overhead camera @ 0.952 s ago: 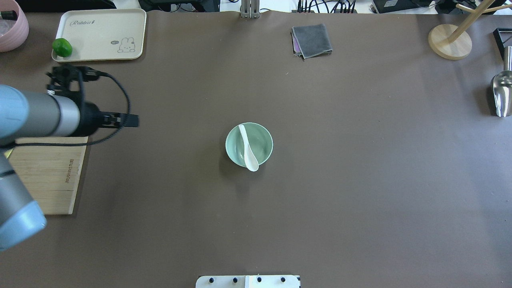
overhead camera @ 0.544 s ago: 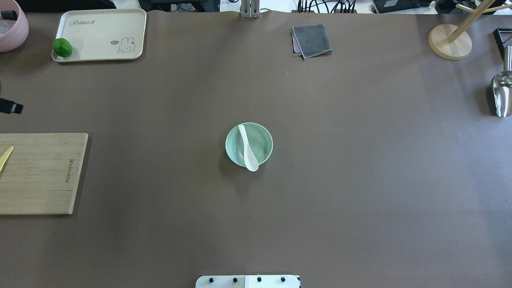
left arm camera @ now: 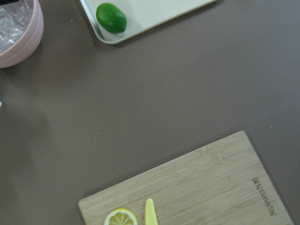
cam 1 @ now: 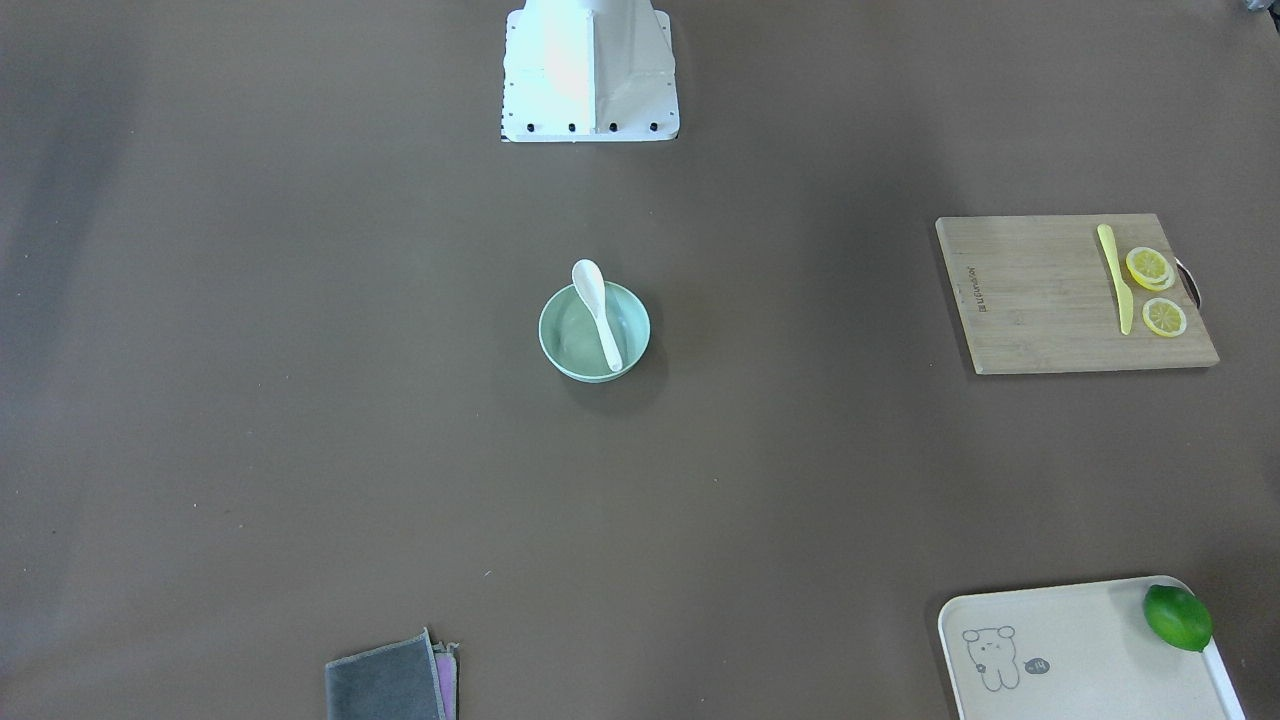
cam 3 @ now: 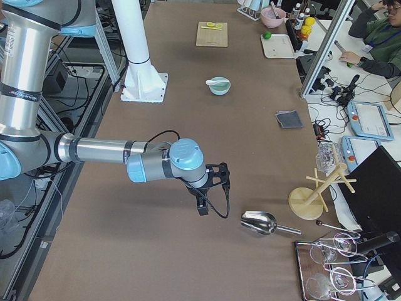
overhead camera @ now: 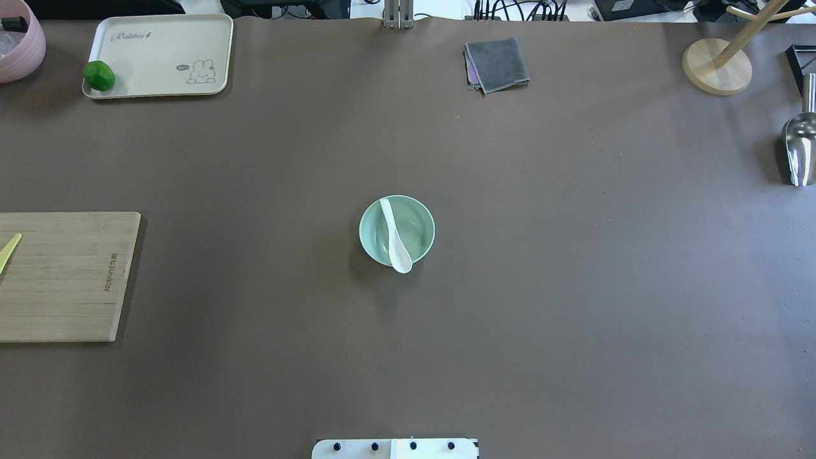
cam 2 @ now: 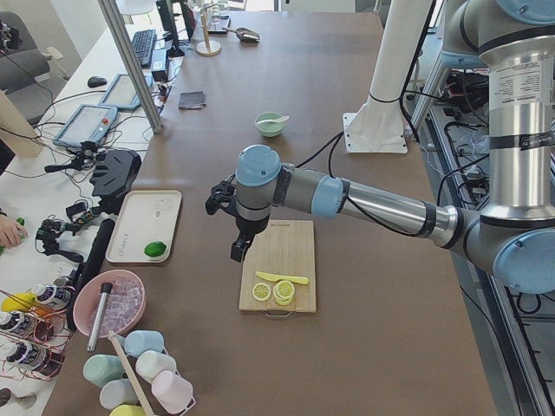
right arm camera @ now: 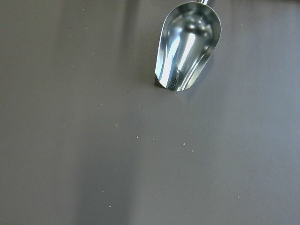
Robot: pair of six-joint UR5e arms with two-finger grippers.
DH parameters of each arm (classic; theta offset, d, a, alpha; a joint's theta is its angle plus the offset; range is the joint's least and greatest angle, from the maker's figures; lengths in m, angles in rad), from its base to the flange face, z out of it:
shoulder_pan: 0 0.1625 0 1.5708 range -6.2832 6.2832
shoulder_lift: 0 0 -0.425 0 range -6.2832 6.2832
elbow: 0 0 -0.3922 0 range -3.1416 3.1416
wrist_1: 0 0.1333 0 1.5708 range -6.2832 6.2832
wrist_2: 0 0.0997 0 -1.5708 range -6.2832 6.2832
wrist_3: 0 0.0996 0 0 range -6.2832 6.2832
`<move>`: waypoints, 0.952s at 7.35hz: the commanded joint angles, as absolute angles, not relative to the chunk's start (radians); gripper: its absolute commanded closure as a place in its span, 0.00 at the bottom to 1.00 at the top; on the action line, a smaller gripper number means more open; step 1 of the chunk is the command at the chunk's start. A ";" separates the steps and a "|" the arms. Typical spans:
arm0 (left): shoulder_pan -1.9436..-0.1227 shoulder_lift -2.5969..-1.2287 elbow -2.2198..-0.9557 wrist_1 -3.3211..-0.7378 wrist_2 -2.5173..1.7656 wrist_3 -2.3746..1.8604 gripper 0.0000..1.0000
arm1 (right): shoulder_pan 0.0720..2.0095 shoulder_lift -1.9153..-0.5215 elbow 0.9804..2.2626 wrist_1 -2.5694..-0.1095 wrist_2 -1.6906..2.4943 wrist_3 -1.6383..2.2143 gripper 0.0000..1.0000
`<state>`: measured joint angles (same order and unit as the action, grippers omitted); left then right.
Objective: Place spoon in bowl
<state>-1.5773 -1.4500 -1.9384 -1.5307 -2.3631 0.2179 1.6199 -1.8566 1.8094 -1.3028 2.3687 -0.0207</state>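
Note:
The white spoon lies across the pale mint-green bowl at the table's middle, its scoop resting over the near rim and its handle inside. Spoon and bowl show the same in the front-facing view. Neither gripper shows in the overhead or front-facing views. The left gripper hangs over the cutting board's far edge in the exterior left view. The right gripper hovers near the metal scoop in the exterior right view. I cannot tell if either is open or shut.
A wooden cutting board with a yellow knife and lemon slices lies at the left. A cream tray with a lime, a grey cloth, a wooden stand and a metal scoop line the far and right edges.
The left arm has drawn back to the left, out of the overhead view. The spoon and the bowl have not moved.

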 commanded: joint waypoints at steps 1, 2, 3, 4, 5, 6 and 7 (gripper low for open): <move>-1.641 -1.383 -1.928 -1.517 -2.365 0.247 0.02 | 1.624 -1.861 1.767 -1.239 2.356 -0.012 0.00; -1.743 -1.344 -1.922 -1.519 -2.409 0.245 0.02 | 1.635 -1.862 1.769 -1.244 2.338 -0.006 0.00; -1.768 -1.327 -1.863 -1.523 -2.534 0.239 0.02 | 1.640 -1.862 1.767 -1.244 2.335 -0.005 0.00; -1.773 -1.322 -1.844 -1.522 -2.554 0.244 0.02 | 1.641 -1.862 1.767 -1.244 2.335 -0.005 0.00; -1.775 -1.327 -1.813 -1.522 -2.440 0.244 0.02 | 1.643 -1.862 1.767 -1.246 2.336 -0.005 0.00; -1.773 -1.327 -1.844 -1.520 -2.319 0.247 0.02 | 1.644 -1.862 1.767 -1.246 2.338 -0.003 0.00; -1.773 -1.327 -1.842 -1.522 -2.321 0.247 0.02 | 1.660 -1.861 1.772 -1.252 2.338 0.000 0.00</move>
<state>-1.7726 -1.3272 -1.8381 -1.5210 -2.3691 0.2458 1.6469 -1.8620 1.7680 -1.2467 2.3372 -0.0029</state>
